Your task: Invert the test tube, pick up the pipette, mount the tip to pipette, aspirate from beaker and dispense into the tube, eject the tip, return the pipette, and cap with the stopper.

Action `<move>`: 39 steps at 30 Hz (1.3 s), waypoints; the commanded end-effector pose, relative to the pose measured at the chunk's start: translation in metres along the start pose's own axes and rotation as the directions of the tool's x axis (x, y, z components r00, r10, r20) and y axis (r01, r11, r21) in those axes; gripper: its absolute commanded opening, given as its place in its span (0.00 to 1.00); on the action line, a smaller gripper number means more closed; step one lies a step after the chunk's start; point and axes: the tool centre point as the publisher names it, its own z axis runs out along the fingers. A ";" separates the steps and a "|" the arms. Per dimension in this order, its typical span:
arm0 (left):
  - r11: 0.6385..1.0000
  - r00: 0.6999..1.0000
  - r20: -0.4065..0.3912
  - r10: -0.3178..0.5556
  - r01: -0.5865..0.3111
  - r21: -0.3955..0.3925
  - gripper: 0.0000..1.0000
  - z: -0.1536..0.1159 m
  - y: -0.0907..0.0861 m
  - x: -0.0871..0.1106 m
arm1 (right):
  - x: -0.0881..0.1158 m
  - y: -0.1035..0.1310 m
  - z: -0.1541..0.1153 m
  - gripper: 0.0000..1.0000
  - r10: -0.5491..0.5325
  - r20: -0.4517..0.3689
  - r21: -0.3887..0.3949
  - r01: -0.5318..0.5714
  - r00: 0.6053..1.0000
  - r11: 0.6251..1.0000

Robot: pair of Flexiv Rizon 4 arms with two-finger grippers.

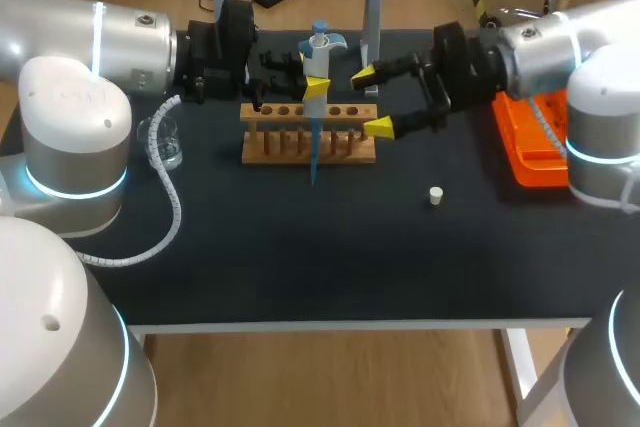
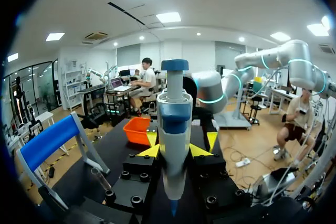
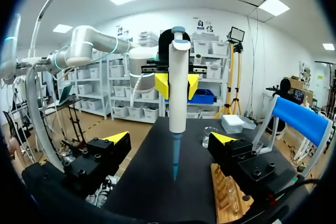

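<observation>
Head view: left gripper (image 1: 316, 85) clamped on the pipette (image 1: 318, 55), held upright over the wooden rack (image 1: 270, 147).
Its blue tip (image 1: 314, 162) points down across the rack's middle. The right gripper (image 1: 370, 101) stands spread wide, holding nothing, just beside the pipette near the rack's right end. The beaker (image 1: 165, 142) sits near the table's (image 1: 300, 267) left edge and the orange tip box (image 1: 530, 142) at its right edge. The white stopper (image 1: 436, 195) lies apart on the broad dark stretch toward the front edge.
</observation>
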 end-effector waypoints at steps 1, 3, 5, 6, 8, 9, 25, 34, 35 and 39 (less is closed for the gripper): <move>1.000 1.000 0.002 0.001 -0.001 0.002 0.00 0.000 0.000 0.000 | 0.006 0.000 0.007 1.00 -0.006 0.030 -0.022 0.006 1.000 1.000; 1.000 1.000 0.002 0.001 -0.001 0.002 0.00 0.000 0.000 0.000 | 0.007 0.002 0.009 1.00 -0.001 0.028 -0.036 0.002 1.000 0.999; 1.000 1.000 0.002 0.001 -0.001 0.002 0.00 0.000 0.000 0.000 | 0.008 0.004 0.013 1.00 0.004 0.027 -0.047 -0.003 1.000 0.999; 1.000 1.000 0.002 0.001 -0.001 0.002 0.00 0.000 0.000 0.000 | 0.009 0.005 0.015 1.00 0.004 0.027 -0.050 -0.002 1.000 0.999; 1.000 1.000 0.002 0.001 -0.001 0.002 0.00 0.000 0.000 0.000 | 0.010 0.007 0.018 1.00 0.002 0.026 -0.059 0.000 1.000 0.998; 1.000 1.000 0.002 0.001 -0.001 0.002 0.00 0.000 0.000 0.000 | 0.010 0.007 0.020 1.00 0.000 0.028 -0.063 0.001 1.000 0.998; 1.000 1.000 0.002 0.001 -0.001 0.002 0.00 0.000 0.000 0.000 | 0.009 0.021 0.045 1.00 0.012 0.020 -0.116 -0.010 1.000 0.993; 1.000 1.000 0.002 0.001 -0.001 0.002 0.00 0.000 0.000 0.000 | 0.006 0.023 0.058 1.00 0.021 0.027 -0.142 -0.017 0.999 0.990; 1.000 1.000 0.002 0.001 -0.001 0.002 0.00 0.000 0.000 0.000 | 0.006 0.023 0.059 1.00 0.020 0.027 -0.146 -0.016 0.999 0.989; 1.000 1.000 0.002 0.001 -0.001 0.002 0.00 0.000 0.000 0.000 | 0.003 0.021 0.064 1.00 0.018 0.028 -0.153 -0.013 0.999 0.988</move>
